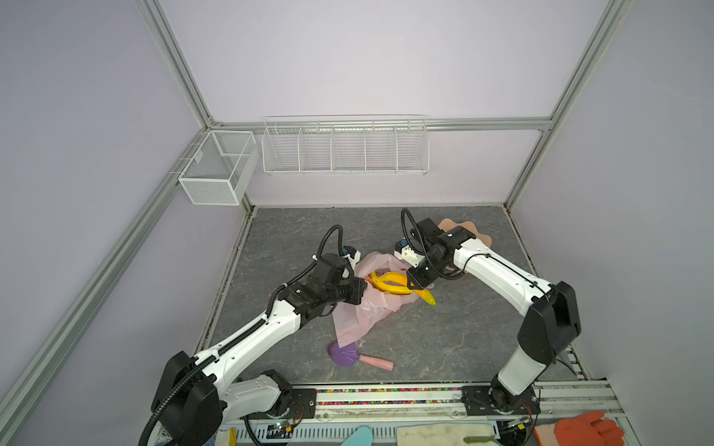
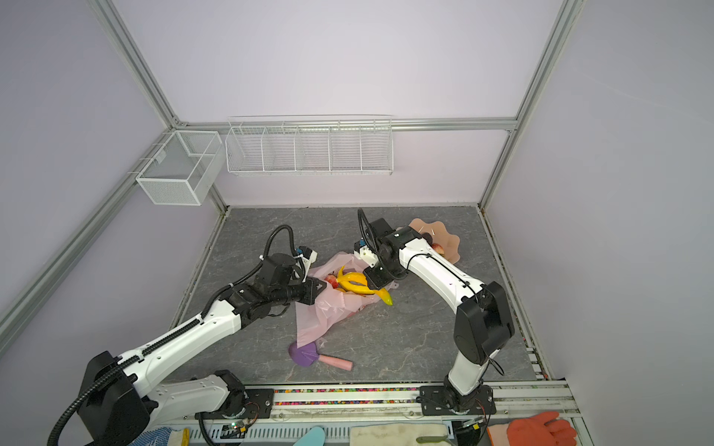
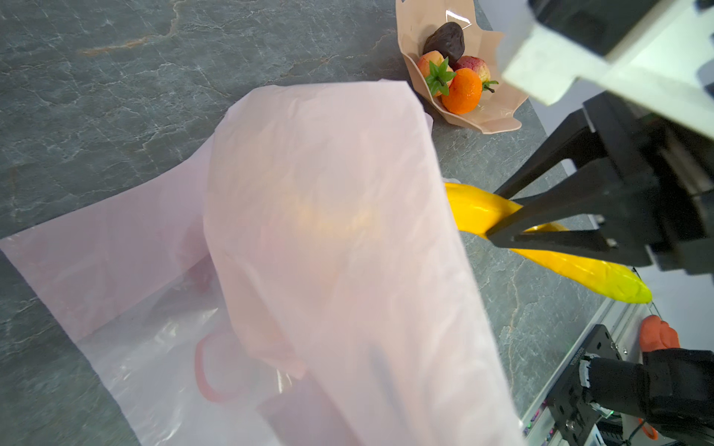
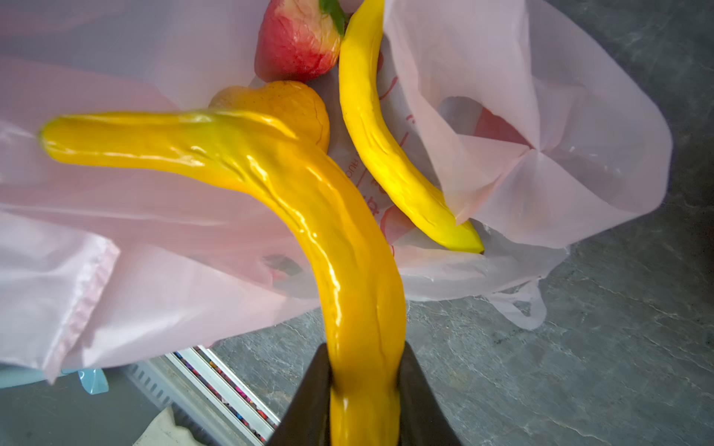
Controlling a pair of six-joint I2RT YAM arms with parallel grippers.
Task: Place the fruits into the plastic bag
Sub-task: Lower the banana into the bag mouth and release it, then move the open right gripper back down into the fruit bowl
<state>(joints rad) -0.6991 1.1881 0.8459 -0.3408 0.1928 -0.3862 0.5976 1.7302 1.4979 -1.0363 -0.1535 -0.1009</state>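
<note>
The pale-pink plastic bag lies crumpled mid-table. My left gripper is shut on its raised rim, and the film veils the jaws in the left wrist view. My right gripper is shut on a yellow banana. One end of it reaches over the bag's mouth; its green tip sticks out behind the fingers. In the mouth lie a second banana, an orange and a strawberry.
A peach wavy-edged bowl at the back right holds an orange, a dark ball and two strawberries. A purple pink-handled tool lies by the bag's near end. Wire baskets hang on the back wall.
</note>
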